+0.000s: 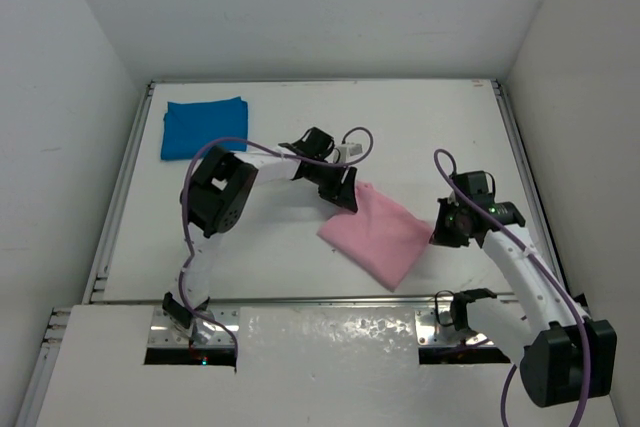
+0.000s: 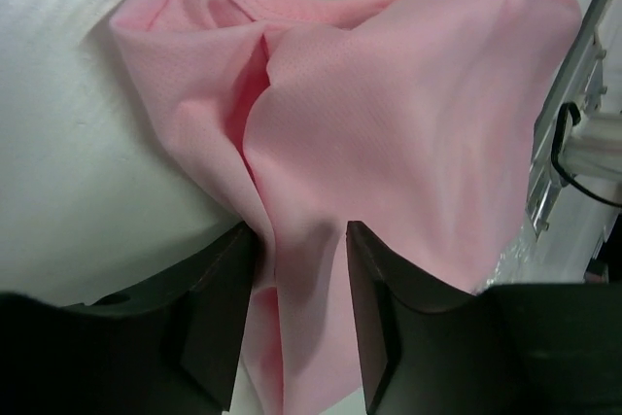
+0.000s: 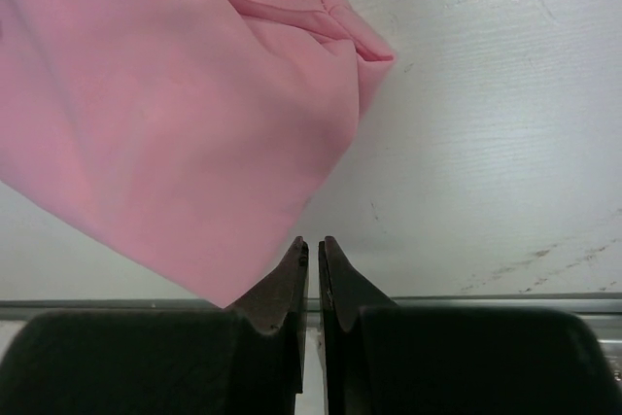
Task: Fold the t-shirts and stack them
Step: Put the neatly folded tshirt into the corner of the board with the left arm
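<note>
White table (image 1: 450, 127), blue t-shirt (image 1: 204, 127) folded behind; left gripper (image 2: 299, 245) half-open astride the pink t-shirt (image 1: 380, 232), right gripper (image 3: 313, 245) shut, empty. Folding step, I reckon; next needs a pinch.

A robotics lab cell: a white table (image 1: 400, 127) boxed by plain white walls (image 1: 320, 7), left arm (image 1: 215, 197) and right arm (image 1: 525, 272) bolted at its near edge.

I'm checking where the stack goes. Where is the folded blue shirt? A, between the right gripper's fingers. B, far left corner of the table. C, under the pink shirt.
B: the top view shows the blue shirt folded at the far left corner of the table, apart from the pink shirt.
</note>
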### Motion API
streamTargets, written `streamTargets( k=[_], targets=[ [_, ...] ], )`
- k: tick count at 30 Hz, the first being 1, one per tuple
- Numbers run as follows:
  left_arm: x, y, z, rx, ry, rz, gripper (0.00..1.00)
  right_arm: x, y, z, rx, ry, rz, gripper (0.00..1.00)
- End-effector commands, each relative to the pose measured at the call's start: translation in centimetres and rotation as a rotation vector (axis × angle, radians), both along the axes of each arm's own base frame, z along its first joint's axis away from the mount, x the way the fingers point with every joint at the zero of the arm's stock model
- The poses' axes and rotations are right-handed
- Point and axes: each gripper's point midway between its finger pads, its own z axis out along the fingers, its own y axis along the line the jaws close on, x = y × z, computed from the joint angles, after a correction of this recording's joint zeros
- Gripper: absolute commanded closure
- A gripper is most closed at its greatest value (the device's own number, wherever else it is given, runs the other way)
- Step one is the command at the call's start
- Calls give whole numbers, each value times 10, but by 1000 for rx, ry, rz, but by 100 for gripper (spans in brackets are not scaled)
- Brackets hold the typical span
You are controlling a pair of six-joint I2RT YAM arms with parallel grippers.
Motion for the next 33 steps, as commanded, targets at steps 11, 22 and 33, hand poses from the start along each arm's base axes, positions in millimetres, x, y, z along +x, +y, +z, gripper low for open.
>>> streamTargets(
  k=[11,22,33],
  targets=[
    [-91,68,-79,320,244,-83,100,1,0,2,13,-38,-13,93],
    [-26,5,-5,108,119,56,100,10,8,1,52,-62,3,93],
    [37,16,45,20,50,236,100,28,22,4,117,-102,31,89]
  ],
)
